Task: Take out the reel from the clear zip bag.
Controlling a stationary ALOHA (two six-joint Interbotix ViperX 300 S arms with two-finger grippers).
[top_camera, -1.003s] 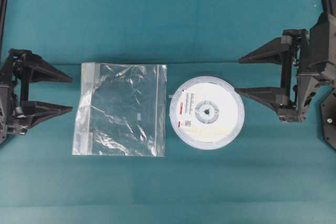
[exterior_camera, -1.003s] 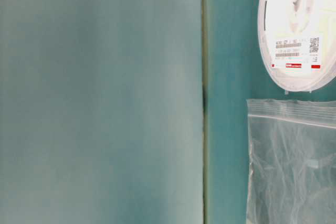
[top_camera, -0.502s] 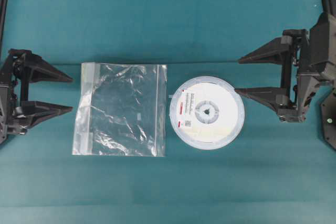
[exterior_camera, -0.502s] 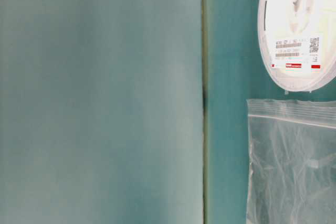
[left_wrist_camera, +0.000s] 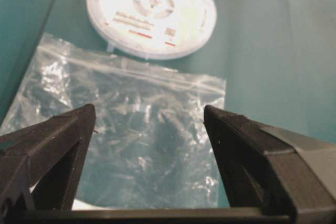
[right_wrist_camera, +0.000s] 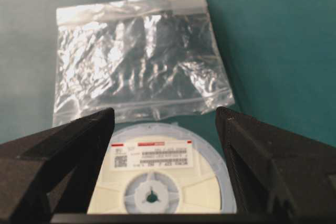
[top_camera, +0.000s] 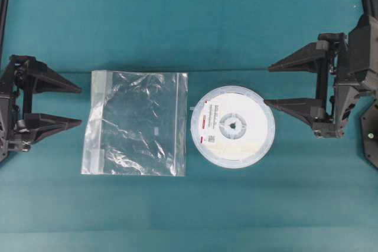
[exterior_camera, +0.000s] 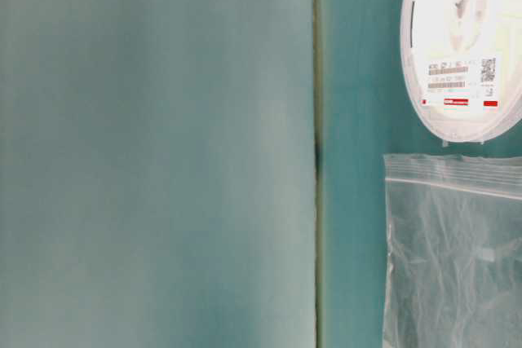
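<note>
Nothing moved, reel [top_camera: 233, 127] beside bag [top_camera: 137, 123]

- Left gripper [top_camera: 81, 107] sits at the left edge in the overhead view, its jaws spread wide, tips pointing toward the middle, holding nothing.
- Right gripper [top_camera: 269, 84] sits at the right edge, jaws likewise spread wide, tips pointing inward, also empty.
- Both wrists lie roughly level, facing each other.
</note>
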